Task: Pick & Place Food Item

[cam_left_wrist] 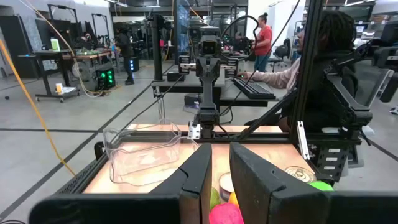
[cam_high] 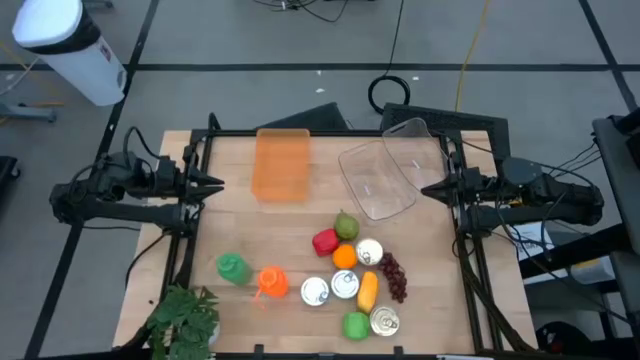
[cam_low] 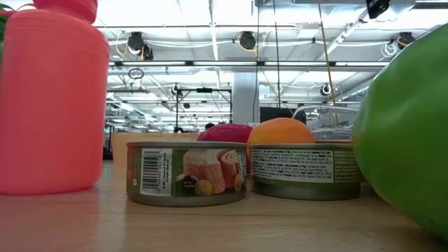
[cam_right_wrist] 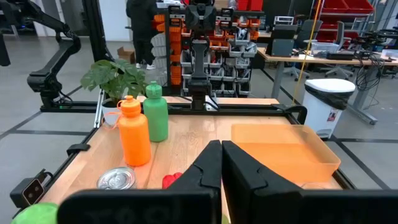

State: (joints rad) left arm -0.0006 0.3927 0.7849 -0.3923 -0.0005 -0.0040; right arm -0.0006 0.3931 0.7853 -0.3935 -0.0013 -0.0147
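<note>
both arms wait at the table's edges: the left gripper (cam_high: 215,184) sits at the left edge with its fingers slightly open and holding nothing, and the right gripper (cam_high: 430,188) sits at the right edge, its fingers pressed together and empty. the food lies in a cluster on the wooden table (cam_high: 230,225) toward the near right: a green pear (cam_high: 346,224), a red pepper (cam_high: 325,242), an orange (cam_high: 344,256), dark grapes (cam_high: 393,277), a yellow piece (cam_high: 368,290), a green apple (cam_high: 355,325) and several tins (cam_high: 315,291). in the low view one tin (cam_low: 186,173) shows a barcode and a picture of food on its label, and the tin beside it (cam_low: 306,171) bears fine print too small to read. an orange bin (cam_high: 281,163) and a clear bin (cam_high: 383,170) stand at the far side, apart from the food. a green bottle (cam_high: 232,267) and an orange bottle (cam_high: 271,283) lie near left, by a potted plant (cam_high: 185,318).
</note>
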